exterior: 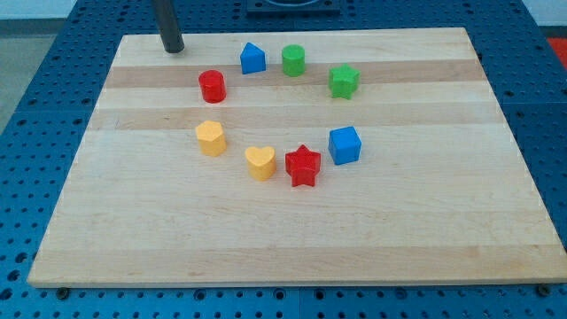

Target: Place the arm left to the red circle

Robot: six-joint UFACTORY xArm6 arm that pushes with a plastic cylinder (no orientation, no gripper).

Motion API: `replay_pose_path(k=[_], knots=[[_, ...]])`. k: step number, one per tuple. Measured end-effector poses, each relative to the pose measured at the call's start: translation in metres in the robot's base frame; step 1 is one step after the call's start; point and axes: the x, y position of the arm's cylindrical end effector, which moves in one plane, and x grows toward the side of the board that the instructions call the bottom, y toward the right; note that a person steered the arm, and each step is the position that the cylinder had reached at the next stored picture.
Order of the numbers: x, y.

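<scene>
The red circle block stands on the wooden board in the upper left part of the view. My tip rests on the board near its top left corner. It is up and to the left of the red circle, apart from it, touching no block.
A blue house-shaped block, a green round block and a green star lie along the top. A yellow block, a yellow heart, a red star and a blue cube lie mid-board.
</scene>
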Motion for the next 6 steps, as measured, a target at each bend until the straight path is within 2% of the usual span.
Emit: replay_pose_path(k=[3, 6], knots=[[0.064, 0.020], [0.102, 0.019]])
